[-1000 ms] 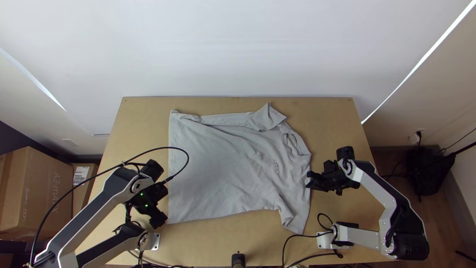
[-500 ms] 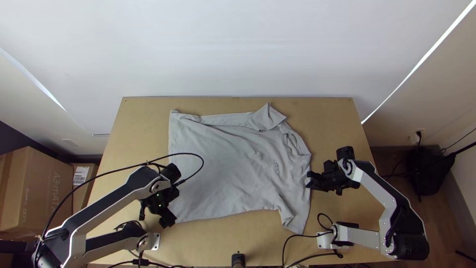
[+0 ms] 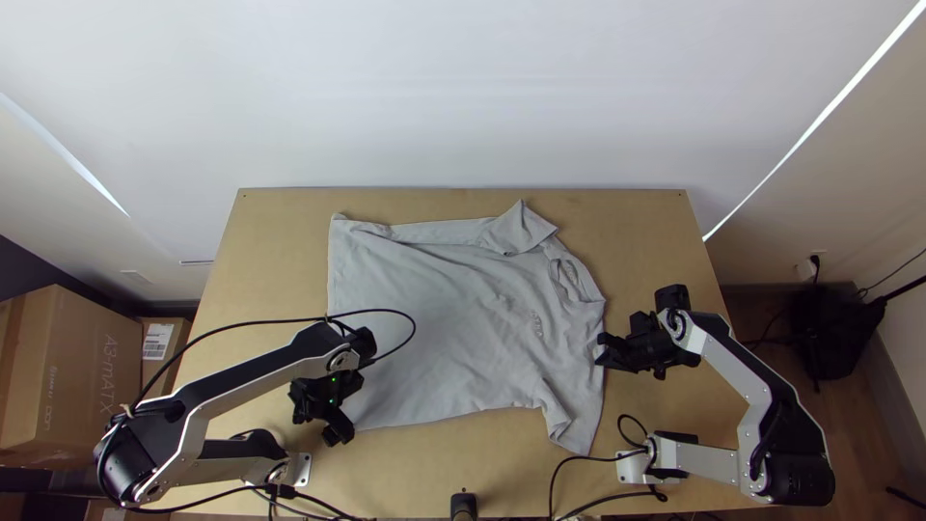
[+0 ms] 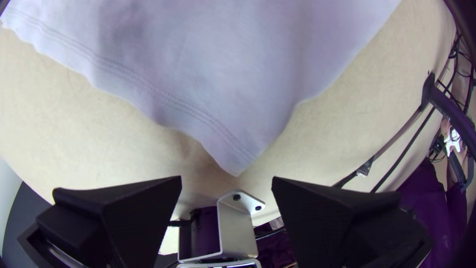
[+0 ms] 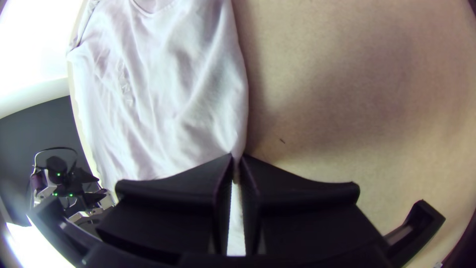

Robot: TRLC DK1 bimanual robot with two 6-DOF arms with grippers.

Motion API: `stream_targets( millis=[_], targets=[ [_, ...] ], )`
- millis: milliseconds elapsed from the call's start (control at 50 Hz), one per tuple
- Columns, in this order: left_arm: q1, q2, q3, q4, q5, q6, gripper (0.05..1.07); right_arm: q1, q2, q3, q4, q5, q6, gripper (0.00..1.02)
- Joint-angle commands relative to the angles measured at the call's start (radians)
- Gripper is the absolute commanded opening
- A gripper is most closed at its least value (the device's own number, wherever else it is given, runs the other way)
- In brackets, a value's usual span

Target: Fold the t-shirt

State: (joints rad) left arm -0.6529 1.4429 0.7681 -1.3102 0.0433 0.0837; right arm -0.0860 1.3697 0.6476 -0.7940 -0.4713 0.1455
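Boxes [image 3: 75, 376] stand beside my wooden table [image 3: 656, 232]. My left gripper [image 3: 320, 420] gapes wide; my right gripper [image 3: 600, 353] pinches the t-shirt's [image 3: 449, 323] edge.

Left arm [image 3: 258, 376] bent at an outward elbow, left tool [image 3: 321, 423] angled down, fingers spread wide, right arm [image 3: 735, 365] bent too, right tool [image 3: 604, 351] pointing inward, fingers closed.

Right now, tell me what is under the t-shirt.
The t-shirt lies on the wooden table, whose top shows beyond the t-shirt's edges. The area beneath is covered, so I cannot tell whether anything else is there.
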Motion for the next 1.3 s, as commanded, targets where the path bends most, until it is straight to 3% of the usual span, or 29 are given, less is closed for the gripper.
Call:
stream_targets(
  millis=[0, 320, 540, 680, 980, 1280],
  targets=[
    [-0.024, 0.042, -0.024, 0.003, -0.002, -0.032, 0.93, -0.008, 0.015, -0.039, 0.018, 0.033, -0.001, 0.02],
    [-0.086, 0.12, -0.029, 0.049, 0.001, -0.082, 0.91, -0.008, 0.015, -0.042, 0.016, 0.033, -0.004, 0.02],
    [-0.096, 0.1, -0.029, 0.12, 0.001, -0.119, 0.51, -0.008, 0.008, -0.042, 0.012, 0.033, -0.006, 0.02],
    [-0.1, 0.022, -0.021, 0.187, 0.0, -0.09, 0.07, -0.011, -0.003, -0.042, 0.01, 0.034, -0.007, 0.02],
    [0.006, -0.105, 0.002, 0.223, 0.007, -0.078, 0.08, -0.054, -0.067, -0.019, -0.014, 0.034, -0.018, 0.02],
    [0.254, -0.222, 0.074, 0.385, -0.002, -0.105, 0.08, -0.098, -0.23, 0.067, -0.034, 0.039, -0.021, 0.02]
  ],
)
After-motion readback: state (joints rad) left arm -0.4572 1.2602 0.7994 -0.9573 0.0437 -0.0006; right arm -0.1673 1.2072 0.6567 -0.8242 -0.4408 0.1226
